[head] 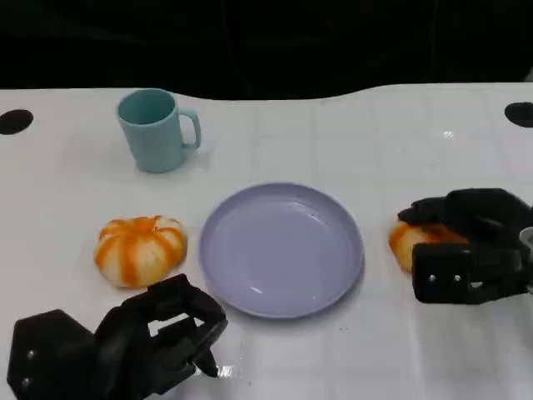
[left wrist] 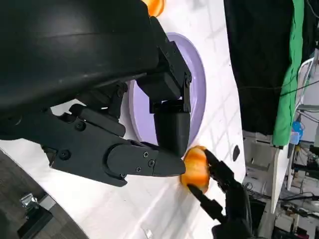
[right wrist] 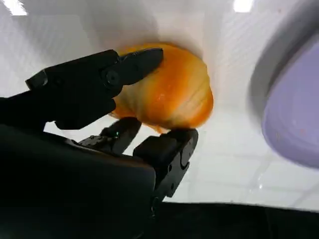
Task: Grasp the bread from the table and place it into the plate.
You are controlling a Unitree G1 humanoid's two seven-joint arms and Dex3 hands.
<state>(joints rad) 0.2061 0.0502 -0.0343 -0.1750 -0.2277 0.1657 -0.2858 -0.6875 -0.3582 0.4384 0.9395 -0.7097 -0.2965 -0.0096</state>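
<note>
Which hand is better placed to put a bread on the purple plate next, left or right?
Right, likely. The right hand already has its fingers around the orange-striped bread roll beside the round purple plate. The left hand holds nothing, near the other striped roll.

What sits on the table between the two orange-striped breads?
The purple plate, empty, lies between the bread on the left and the bread on the right, which the right hand is closing around. The head view shows this.

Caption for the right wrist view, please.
Right hand closes its fingers around an orange-striped bread on the white table, beside the purple plate.
</note>
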